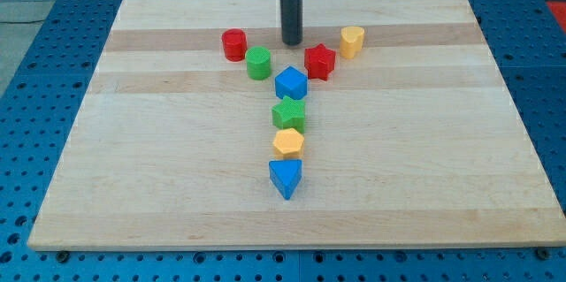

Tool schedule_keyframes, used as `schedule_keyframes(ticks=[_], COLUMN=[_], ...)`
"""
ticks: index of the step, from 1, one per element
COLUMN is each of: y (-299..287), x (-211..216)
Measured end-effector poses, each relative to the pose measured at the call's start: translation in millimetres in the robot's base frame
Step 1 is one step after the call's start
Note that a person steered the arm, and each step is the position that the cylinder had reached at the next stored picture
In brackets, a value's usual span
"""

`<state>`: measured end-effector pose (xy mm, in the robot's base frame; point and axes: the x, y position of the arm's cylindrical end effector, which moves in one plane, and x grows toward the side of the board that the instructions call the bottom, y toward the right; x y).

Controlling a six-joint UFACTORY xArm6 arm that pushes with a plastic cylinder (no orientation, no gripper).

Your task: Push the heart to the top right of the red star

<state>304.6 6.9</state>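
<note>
Wooden board (424, 185): a pale rectangular top resting on a blue perforated table (548, 70); it carries all eight blocks, and no container stands on it.

My rod (291, 3): a straight dark cylinder descending from the view's top; I carry no jaws, so there is nothing to spread or press together. My tip (291, 43) meets the board between the green cylinder and the red star, at about 12 o'clock from the blue cube and apart from every block.

Blocks, arranged in a Y. Stem, from the fork toward 6 o'clock: blue cube (290, 83), green star (289, 115) just beside it, orange hexagon (288, 143) just beside that, and a blue triangular block (286, 178) near the end.

Left branch: green cylinder (258, 64) at about 10 o'clock from the blue cube, then red cylinder (234, 45) further along at 10 o'clock.

Right branch: red star (319, 61) at about 2 o'clock from the blue cube.

Yellow heart (352, 41): the task's block, lying at about 2 o'clock from the red star, just beside it; whether the two touch I cannot tell. It sits at 3 o'clock from my tip, with the red star's upper edge between them.
</note>
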Motion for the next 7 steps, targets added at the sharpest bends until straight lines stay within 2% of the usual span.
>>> schedule_keyframes(ticks=[1, 5, 7], y=[29, 118, 119], x=[14, 13, 13])
